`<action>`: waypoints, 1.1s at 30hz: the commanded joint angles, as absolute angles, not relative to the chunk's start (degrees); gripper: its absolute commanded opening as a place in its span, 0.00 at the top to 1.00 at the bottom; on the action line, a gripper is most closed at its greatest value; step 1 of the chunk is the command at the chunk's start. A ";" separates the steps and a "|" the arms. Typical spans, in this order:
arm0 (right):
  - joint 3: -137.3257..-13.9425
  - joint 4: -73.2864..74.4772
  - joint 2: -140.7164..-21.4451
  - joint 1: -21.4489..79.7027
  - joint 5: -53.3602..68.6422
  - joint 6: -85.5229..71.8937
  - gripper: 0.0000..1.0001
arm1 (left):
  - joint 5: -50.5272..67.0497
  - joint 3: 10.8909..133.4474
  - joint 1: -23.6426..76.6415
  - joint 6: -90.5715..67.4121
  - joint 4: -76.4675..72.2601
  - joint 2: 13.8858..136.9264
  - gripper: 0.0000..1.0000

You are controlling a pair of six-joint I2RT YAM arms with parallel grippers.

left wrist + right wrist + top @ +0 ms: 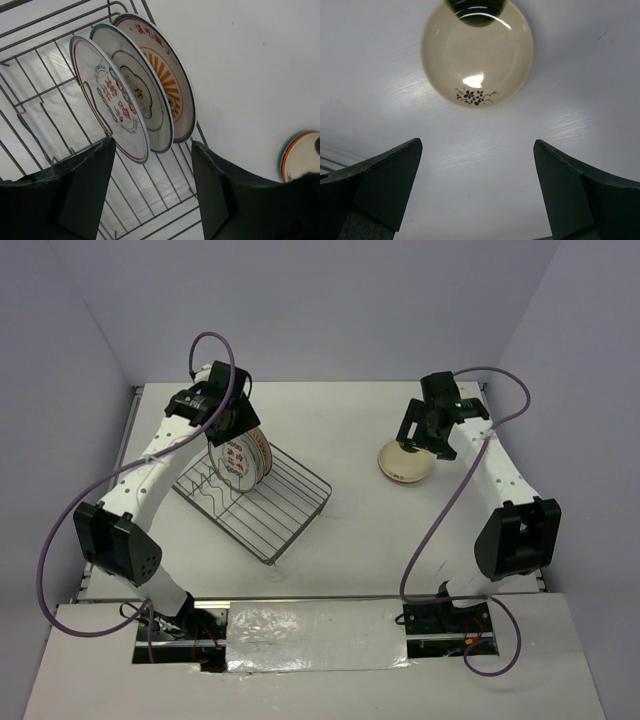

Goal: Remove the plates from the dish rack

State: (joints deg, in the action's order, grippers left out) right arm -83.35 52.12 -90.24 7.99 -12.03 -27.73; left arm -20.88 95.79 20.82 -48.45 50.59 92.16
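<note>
Plainly, the left pincer (152,146) stood wide open and held nothing. Its two dark fingers (75,190) flanked the lower edges of the plates without visibly touching them. Just beyond the fingertips stood the red-motif plate (111,102), nearest the wrist camera. Close behind it, leaning the same way, came the teal-rimmed plate (145,95) and then the orange sunburst plate (172,85). All three stood on edge, tilted, at the far end of the dish rack (295,505), whose other slots showed only bare wire. The rack sat skewed on the worktop (350,410), left of centre.

Over on the right, the right pincer (477,145) was likewise spread wide and empty. It hung above a cream dish (477,55) with a small dark floral mark, which lay on the worktop well apart from the rack.

By my reading, the step in hand was the left arm's pick of the next plate, with at least one dish already out. The next move called for closing on a single rim, most likely that of the red-motif plate. The neighbours sat so close that a careless pinch could catch two. A lift clear of the prongs would then have to come before carrying it across.
</note>
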 commanded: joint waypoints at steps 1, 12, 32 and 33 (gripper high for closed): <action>-85.17 56.16 -88.34 10.02 -12.31 -26.37 0.00 | -26.28 96.15 20.22 -56.60 51.15 92.99 0.26; -88.07 57.48 -83.67 11.25 -9.06 -24.08 0.00 | -22.94 84.12 17.49 -57.13 40.87 92.37 0.42; -99.57 62.92 -83.41 13.10 -7.13 -24.70 0.00 | -23.82 98.51 17.40 -49.93 47.63 90.53 1.00; -100.62 63.19 -83.50 13.10 -6.42 -24.70 0.00 | -23.56 99.48 17.92 -48.62 47.38 89.66 1.00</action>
